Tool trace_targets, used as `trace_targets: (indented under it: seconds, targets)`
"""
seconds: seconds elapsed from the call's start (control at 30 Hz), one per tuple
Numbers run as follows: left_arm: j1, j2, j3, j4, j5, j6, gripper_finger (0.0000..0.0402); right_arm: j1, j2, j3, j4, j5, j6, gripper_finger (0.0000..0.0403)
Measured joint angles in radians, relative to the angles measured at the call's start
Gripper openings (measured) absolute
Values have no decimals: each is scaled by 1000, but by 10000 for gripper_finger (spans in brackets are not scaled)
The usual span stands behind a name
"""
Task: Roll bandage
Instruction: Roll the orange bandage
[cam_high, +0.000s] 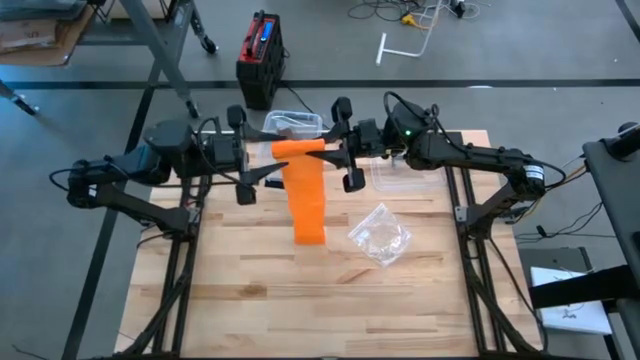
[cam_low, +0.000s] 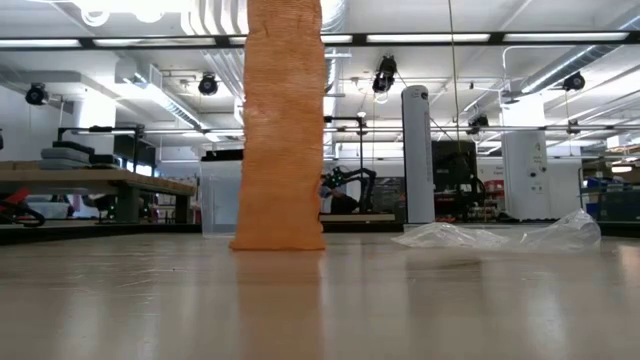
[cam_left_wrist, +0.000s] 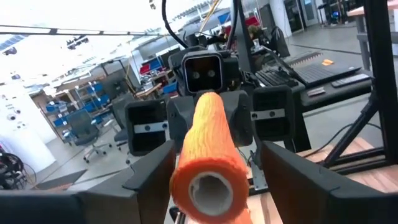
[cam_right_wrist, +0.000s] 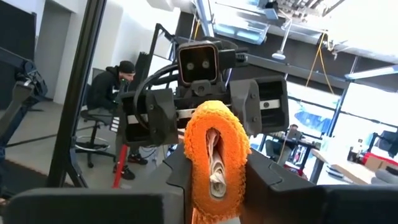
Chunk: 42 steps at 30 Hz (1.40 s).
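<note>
Orange bandage (cam_high: 306, 190), partly rolled: the rolled end is held up in the air between both arms near the far middle of the wooden counter (cam_high: 300, 300), and a loose strip hangs from it, its free end touching the counter. In the low view the strip (cam_low: 281, 125) stands as a tall vertical band, crinkly crepe texture, bottom edge resting on the counter surface.

Left hand (cam_high: 262, 166) comes in from the left, its fingers part open around one end of the roll. The left wrist view looks down the roll (cam_left_wrist: 208, 165) end-on: a tight cylinder with a pale hollow core, between the two part-open dark fingers (cam_left_wrist: 152, 168).

Right hand (cam_high: 338, 158) comes in from the right and clamps the opposite end. In the right wrist view that end (cam_right_wrist: 216, 155) looks squashed into an oval, fuzzy orange layers around a whitish centre, with a finger (cam_right_wrist: 264, 174) pressed against each side. Each wrist view shows the other arm's hand facing it just behind the roll.

Crumpled clear plastic bag (cam_high: 380, 236) lies on the counter right of the strip, apart from it. Clear plastic container (cam_high: 296, 124) sits at the far edge behind the roll. A person (cam_right_wrist: 112, 93) sits in a chair in the room beyond.
</note>
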Motion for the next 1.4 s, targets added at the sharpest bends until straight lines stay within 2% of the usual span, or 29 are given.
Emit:
trace_targets:
  seconds: [0.23, 0.57, 0.67, 0.77, 0.97, 1.1, 1.4]
  targets:
    - [18, 7, 0, 11, 0, 14, 190, 0, 0, 0, 0, 0, 40, 70]
    - [42, 23, -9, 13, 3, 97, 71, -2, 0, 0, -8, 3, 139, 97]
    - [42, 23, -7, 11, 1, 130, 49, -2, -2, 0, -23, 3, 199, 112]
    - [42, 20, -7, 3, -2, 163, 46, -2, -5, 0, -36, 4, 296, 135]
    - [42, 28, -13, 1, -10, 238, 69, -7, -6, 0, -45, 2, 478, 188]
    - [42, 47, -14, -4, -12, 278, 65, -9, -6, 0, -58, -1, 584, 214]
    - [41, 78, -14, -19, -78, 365, 64, -19, -8, 0, -123, 7, 754, 242]
